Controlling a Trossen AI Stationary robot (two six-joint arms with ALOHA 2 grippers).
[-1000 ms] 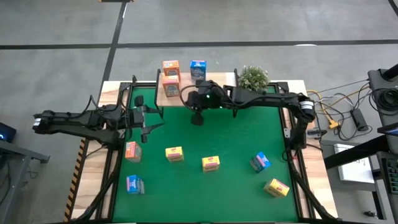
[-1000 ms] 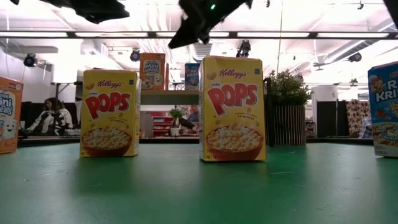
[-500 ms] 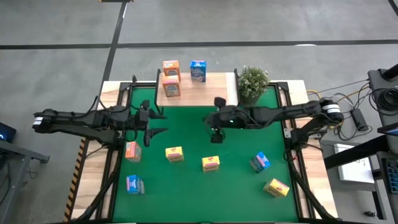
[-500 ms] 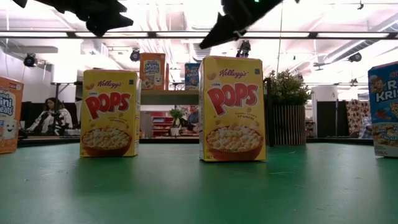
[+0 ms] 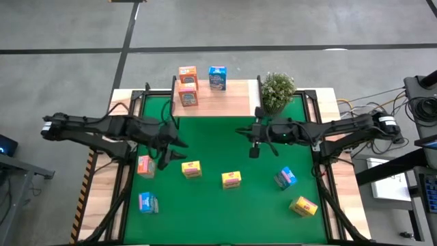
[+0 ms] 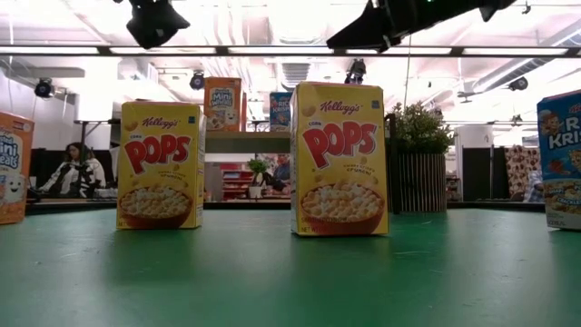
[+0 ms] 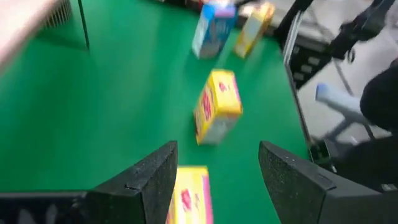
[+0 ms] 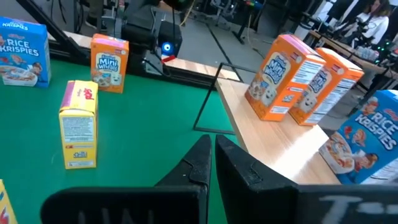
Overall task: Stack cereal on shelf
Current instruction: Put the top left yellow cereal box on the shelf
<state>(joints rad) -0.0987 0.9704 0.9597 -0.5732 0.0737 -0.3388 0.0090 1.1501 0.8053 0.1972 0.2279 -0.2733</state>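
Nine cereal boxes: six on the green mat [image 5: 218, 205], three upright on the shelf [image 5: 232, 104] at the far edge. Near row: blue box [image 5: 148, 203], tilted yellow box [image 5: 303, 206]. Beyond: two yellow, one blue, one orange. Left gripper [image 5: 167, 156], fingers apart and empty, hovers beside a yellow box [image 5: 191, 169]. Right gripper [image 5: 254, 152], closed and empty, hovers mid-mat. A plant [image 5: 277, 87] adjoins the shelf.

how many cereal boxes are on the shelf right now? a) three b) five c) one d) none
a: the high view shows two orange boxes and one blue box on the shelf; the other six boxes are on the green mat.
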